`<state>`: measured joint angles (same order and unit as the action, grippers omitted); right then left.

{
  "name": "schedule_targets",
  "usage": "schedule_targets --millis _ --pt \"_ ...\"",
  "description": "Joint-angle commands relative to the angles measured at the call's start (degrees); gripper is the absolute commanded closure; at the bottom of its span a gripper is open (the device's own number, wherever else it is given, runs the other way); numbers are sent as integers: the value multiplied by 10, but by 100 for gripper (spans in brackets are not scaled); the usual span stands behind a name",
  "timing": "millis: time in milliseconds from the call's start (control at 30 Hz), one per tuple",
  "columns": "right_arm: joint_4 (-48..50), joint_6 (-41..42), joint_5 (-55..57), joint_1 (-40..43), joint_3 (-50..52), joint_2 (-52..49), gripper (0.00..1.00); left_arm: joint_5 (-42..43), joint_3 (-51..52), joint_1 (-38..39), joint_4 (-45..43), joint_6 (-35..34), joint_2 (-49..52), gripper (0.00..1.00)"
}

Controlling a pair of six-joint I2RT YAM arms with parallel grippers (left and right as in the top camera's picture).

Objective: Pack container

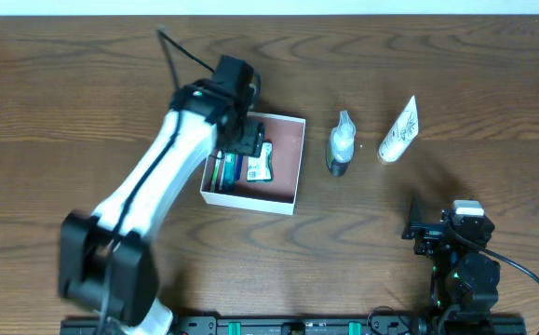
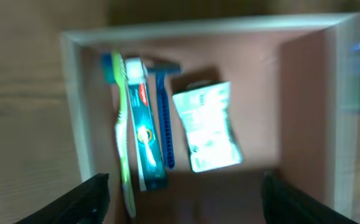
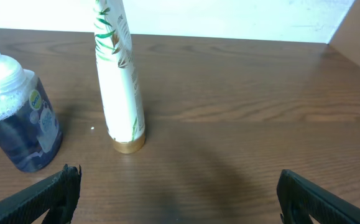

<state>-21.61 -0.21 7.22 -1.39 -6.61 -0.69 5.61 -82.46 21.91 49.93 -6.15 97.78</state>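
Observation:
The container [image 1: 288, 163] is a square white-walled box with a reddish-brown inside, left of centre on the table. In the left wrist view the container [image 2: 304, 106] holds a green toothbrush [image 2: 122, 137], a teal toothpaste tube [image 2: 145, 137], a blue razor [image 2: 164, 118] and a white packet [image 2: 207, 127]. My left gripper [image 2: 183, 196] is open and empty just above the box [image 1: 246, 140]. My right gripper [image 3: 180, 199] is open and empty near the front right [image 1: 437, 233]. A blue spray bottle [image 1: 341, 144] and a white tube [image 1: 399, 130] lie on the table right of the box.
In the right wrist view the white tube [image 3: 119, 81] with a gold cap and the blue bottle [image 3: 18, 118] lie ahead on the brown wooden table [image 3: 242, 124]. A black rail [image 1: 288, 326] runs along the front edge.

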Motion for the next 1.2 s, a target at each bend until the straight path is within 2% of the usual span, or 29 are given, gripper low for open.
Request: schedule_targets --millis 0,100,333,533,767,967,1167 --pt "0 10 -2 3 2 3 1 -41 -22 -4 12 -6 -80 19" --pt "0 10 -2 3 2 3 1 -100 -22 -19 28 -6 -102 16" --pt "0 10 -2 3 2 3 1 -126 10 -95 44 -6 -65 16" --pt "0 10 -2 3 2 3 1 -104 30 -158 37 -6 24 17" --pt "0 10 -2 3 2 3 1 -71 30 -138 23 -6 91 17" --pt "0 10 -2 3 2 3 1 -71 30 -95 -14 -6 93 17" --pt "0 10 -2 3 2 3 1 -72 30 -63 -11 -6 93 17"
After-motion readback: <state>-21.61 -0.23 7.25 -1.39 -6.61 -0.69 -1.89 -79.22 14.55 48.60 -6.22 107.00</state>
